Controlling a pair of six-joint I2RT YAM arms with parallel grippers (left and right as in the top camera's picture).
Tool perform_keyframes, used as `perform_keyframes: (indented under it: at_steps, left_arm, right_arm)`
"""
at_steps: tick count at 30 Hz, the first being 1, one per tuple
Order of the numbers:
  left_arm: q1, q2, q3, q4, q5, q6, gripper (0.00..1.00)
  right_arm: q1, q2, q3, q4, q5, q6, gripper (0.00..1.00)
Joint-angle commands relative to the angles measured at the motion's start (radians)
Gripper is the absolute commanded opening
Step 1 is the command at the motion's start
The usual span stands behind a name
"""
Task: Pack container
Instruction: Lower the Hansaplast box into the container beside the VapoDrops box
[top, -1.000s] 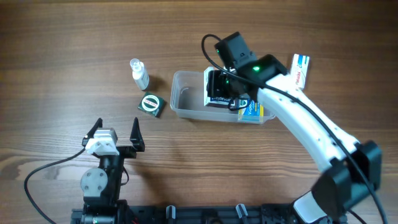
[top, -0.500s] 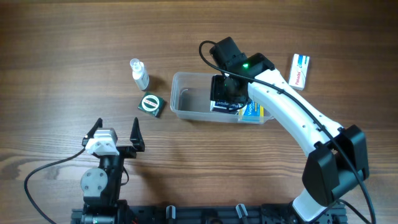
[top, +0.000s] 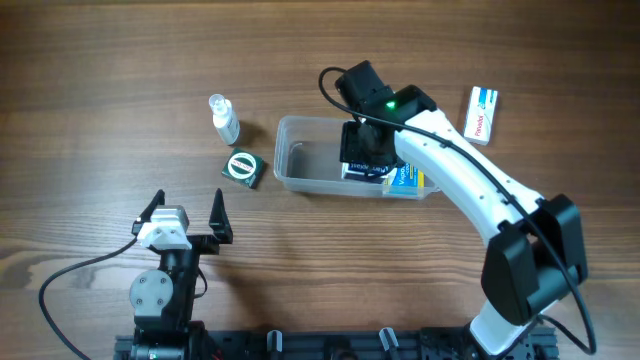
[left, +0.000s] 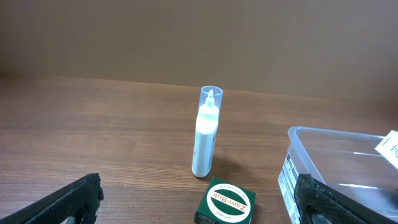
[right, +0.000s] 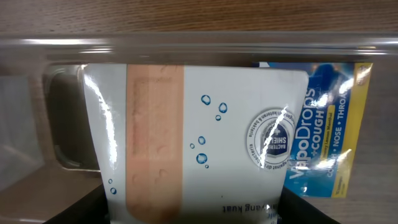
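White plaster box (right: 199, 143) is being held by right fingers (right: 93, 208) inside the clear container (top: 283, 150); left fingers (left: 68, 202) are gaping wide.

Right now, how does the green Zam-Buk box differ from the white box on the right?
The green Zam-Buk box is dark green and nearly square; the white box is oblong, with blue and red print. The green Zam-Buk box lies left of the container, by the spray bottle; the white box lies right of it. Both lie flat on the table, outside the container.
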Motion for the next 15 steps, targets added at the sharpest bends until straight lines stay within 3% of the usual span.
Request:
perform_keyframes:
  at_steps: [1,15]
  left_arm:
    - [-0.005,-0.006,-0.005,0.000,-0.010,0.015,1.00]
    - [-0.005,-0.006,-0.005,0.000,-0.010,0.015,1.00]
  right_arm:
    - [0.003,0.043,-0.009,0.009,0.024,0.022,0.65]
    - [0.003,0.124,-0.010,0.031,0.024,0.021,0.66]
